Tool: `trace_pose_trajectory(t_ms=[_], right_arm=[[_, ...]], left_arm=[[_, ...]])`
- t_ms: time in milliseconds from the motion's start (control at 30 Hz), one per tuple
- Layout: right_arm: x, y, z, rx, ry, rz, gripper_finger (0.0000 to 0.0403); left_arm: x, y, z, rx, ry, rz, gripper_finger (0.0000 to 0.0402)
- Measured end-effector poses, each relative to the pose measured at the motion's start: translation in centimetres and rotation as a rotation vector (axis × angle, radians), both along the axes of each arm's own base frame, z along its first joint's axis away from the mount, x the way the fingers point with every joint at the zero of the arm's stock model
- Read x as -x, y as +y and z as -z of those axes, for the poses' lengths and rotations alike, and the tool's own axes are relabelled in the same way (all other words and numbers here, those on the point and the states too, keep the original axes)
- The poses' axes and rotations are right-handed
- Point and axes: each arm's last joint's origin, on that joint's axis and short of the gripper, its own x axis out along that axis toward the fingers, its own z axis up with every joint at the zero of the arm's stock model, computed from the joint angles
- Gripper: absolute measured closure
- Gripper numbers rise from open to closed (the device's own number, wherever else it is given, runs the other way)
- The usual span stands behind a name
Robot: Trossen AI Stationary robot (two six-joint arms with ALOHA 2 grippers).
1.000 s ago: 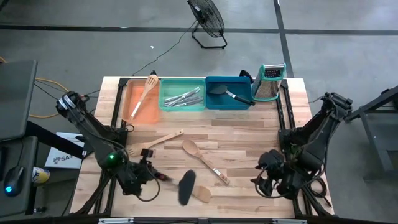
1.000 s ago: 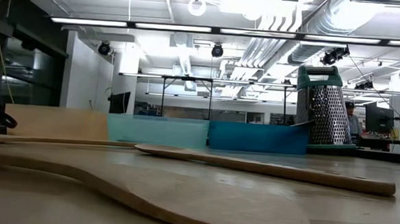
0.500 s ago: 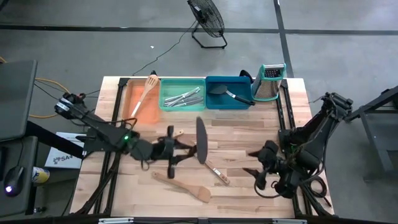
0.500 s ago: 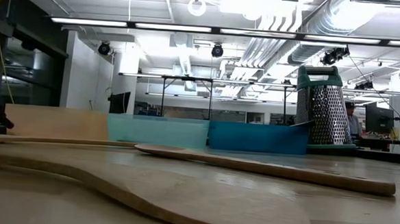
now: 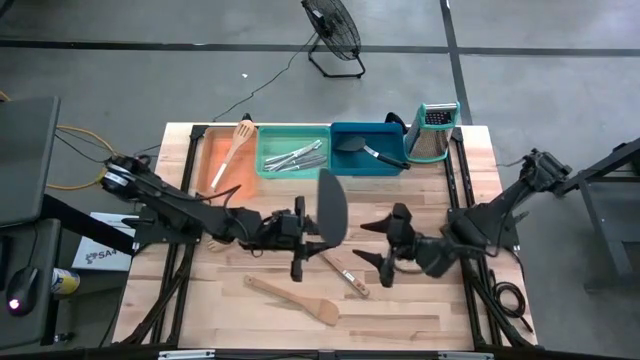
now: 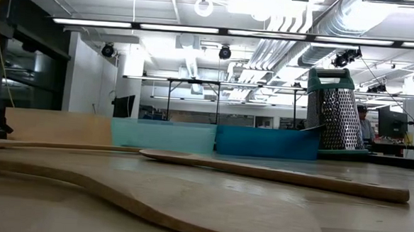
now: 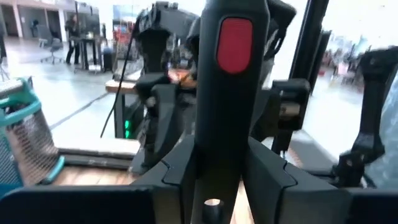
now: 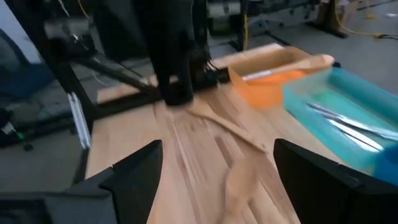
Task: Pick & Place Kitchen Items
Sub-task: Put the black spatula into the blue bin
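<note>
My left gripper (image 5: 305,238) is over the table's middle, shut on a black turner (image 5: 331,206) with a red patch on its handle (image 7: 235,43). My right gripper (image 5: 372,244) faces it from the right, open and holding nothing, with a gap between the two. Below them a wooden spoon (image 5: 335,265) and a wooden spatula (image 5: 292,298) lie flat on the table; a second wooden spoon (image 5: 268,223) lies partly under my left arm. The low view shows the spatula (image 6: 188,200) and a spoon (image 6: 275,175) but neither gripper. My left gripper pinches the black turner's handle (image 7: 217,155) between its two fingers (image 7: 177,171), close to the end with the hanging hole (image 7: 212,202). The fingers point about level toward the table's right. The turner is lifted clear, its blade (image 5: 331,206) out beyond the fingertips.
Along the far edge stand an orange tray (image 5: 213,165) holding a wooden slotted spatula (image 5: 238,145), a teal tray (image 5: 293,168) with silver cutlery (image 5: 295,157), a blue tray (image 5: 385,168) with a black utensil (image 5: 362,147), and a steel grater (image 5: 432,130).
My left gripper has risen from near the table's near edge and swung toward the middle, tipping from pointing down to about level; the black turner has risen higher with it. My right gripper has moved toward the table's left, turned to face the left one and stayed open.
</note>
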Motion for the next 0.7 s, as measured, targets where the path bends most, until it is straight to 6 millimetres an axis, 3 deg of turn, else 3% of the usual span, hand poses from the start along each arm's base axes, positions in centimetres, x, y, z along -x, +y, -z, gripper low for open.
trace_pose_trajectory(t_ms=[267,467,700], right_arm=[[-1.5,-1.6,-0.6,-0.015,-0.023,-0.074,0.0103],[-2.6,-1.7,-1.1,-0.008,-0.094,-0.149,0.0103],[-5.2,-1.3,1.0,0.03,-0.083,-0.138,0.0103]], left_arm=[[-0.7,-0.3,0.3,-0.002,-0.06,-0.004,0.0304],[-0.8,-0.3,0.3,-0.016,-0.062,-0.022,0.0304],[-0.8,-0.3,0.3,-0.028,-0.067,-0.031,0.0304]])
